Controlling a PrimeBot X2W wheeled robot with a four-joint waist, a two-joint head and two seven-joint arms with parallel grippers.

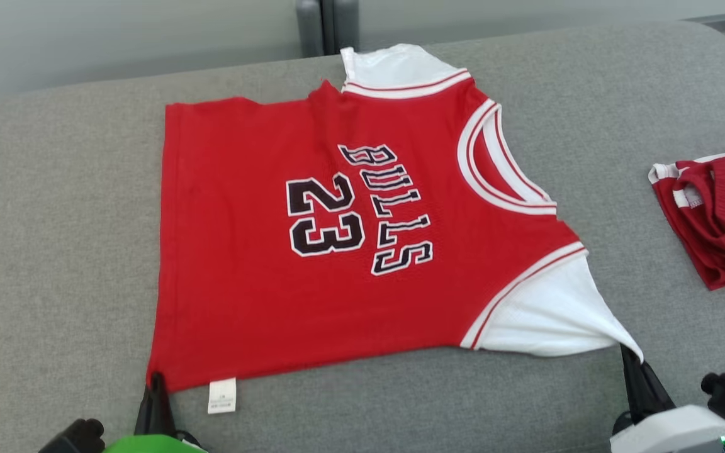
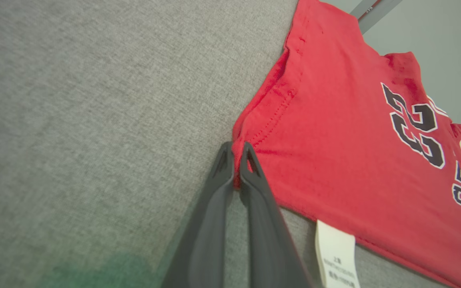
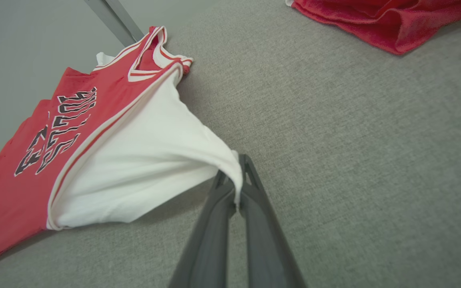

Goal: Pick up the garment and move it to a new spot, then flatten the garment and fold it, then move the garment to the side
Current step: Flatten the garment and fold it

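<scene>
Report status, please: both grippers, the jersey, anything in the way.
Left gripper shut on jersey, red hem corner. Right gripper shut on its white sleeve tip. Jersey spread flat, print up. Second red garment lies apart, at right.

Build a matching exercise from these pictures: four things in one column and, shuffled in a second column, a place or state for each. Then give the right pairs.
Things
1. left gripper
2. right gripper
3. white label
4. crumpled red garment

Places or states
A. lies apart, to the right of the jersey
B. shut on the tip of the white sleeve
C. sticks out below the jersey's near hem
D. shut on the jersey's red hem corner

Pairs: 1-D, 2-B, 3-C, 4-A
</scene>
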